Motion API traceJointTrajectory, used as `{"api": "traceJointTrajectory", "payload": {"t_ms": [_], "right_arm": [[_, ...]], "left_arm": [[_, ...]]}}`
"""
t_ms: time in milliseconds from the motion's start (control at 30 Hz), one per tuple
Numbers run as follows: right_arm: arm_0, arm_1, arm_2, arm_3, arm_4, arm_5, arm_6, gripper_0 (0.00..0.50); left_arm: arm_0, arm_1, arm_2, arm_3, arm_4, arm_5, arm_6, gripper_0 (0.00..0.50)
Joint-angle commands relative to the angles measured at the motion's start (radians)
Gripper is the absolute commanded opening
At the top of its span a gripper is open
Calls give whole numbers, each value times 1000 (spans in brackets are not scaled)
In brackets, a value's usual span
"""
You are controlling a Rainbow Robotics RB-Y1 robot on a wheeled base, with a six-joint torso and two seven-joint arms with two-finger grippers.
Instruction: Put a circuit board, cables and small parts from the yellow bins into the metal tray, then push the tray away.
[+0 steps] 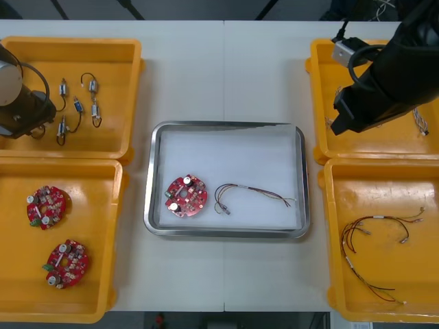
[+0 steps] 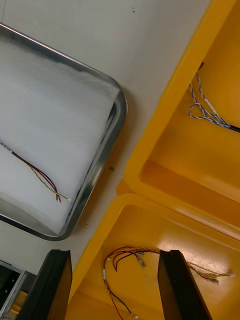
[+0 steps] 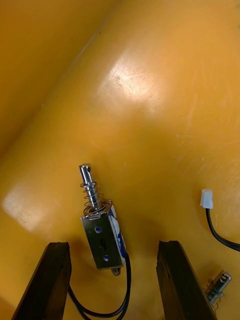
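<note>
Two hazards: the left tool, open and empty, straddles a metal part askew in the far-left bin; closing could twist it free or snag its lead. Right tool hangs open over right bins.

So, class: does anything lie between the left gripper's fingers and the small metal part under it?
Nothing visible. The left gripper, open, hovers over the small metal part in the yellow bin; a second part and a black cable lie outside its fingers. The right gripper, open, hangs over the right bins.
</note>
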Motion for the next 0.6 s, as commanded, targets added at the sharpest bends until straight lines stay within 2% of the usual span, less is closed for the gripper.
{"api": "traceJointTrajectory", "payload": {"t_ms": [33,233,500,533,567,600], "right_arm": [[66,-58,-121,-46,10,4,-57,500],[85,-74,-178,-17,74,4,-62,500],[83,-106,-198,132,134,-31,-37,500],[83,-111,-198,145,136,-38,-36,500],[83,-117,-198,168,140,-50,-29,500],[83,-124,-198,192,143,-63,-23,500]], "left_arm": [[-50,52,-10,22,21,-17,-38,500],[-50,50,-8,53,43,-60,-35,500],[-50,50,-8,57,46,-64,-28,500],[-50,50,-10,57,46,-64,-26,471],[-50,50,-10,57,46,-63,-25,403],[-50,50,-10,56,46,-63,-25,278]]}}
